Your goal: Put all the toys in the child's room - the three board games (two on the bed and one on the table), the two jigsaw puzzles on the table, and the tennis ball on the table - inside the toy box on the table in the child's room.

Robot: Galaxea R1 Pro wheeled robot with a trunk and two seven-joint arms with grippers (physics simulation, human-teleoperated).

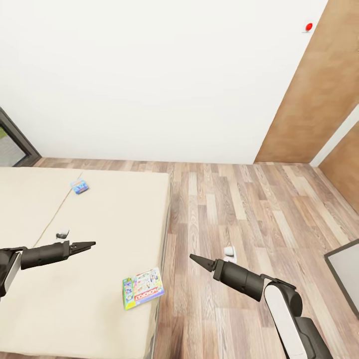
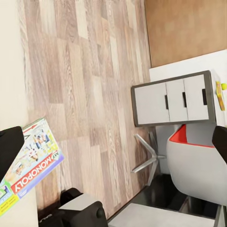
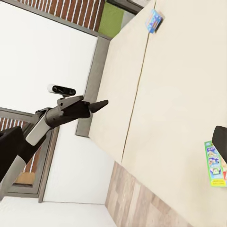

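The left gripper [image 1: 89, 245] hovers above the bed [image 1: 30, 199], fingers spread wide and empty. Beyond it, near the far edge, lies a small blue board game [image 1: 80, 186], its print too small to read. At the bed's near corner rests the green-edged board game [image 1: 143, 287], lid reading "MY MONOPOLY". The right gripper [image 1: 195, 259], also open and empty, hangs over the wood floor [image 1: 239, 209]. The step in hand looks like fetching the bed's games; next, descend onto the Monopoly box.

The bed [image 1: 99, 234] top lies open, broken only by a green-edged game [image 1: 143, 287] at 6 o'clock and a blue game [image 1: 80, 186] at 10. Plank floor [image 1: 249, 209] at 3 is bare.
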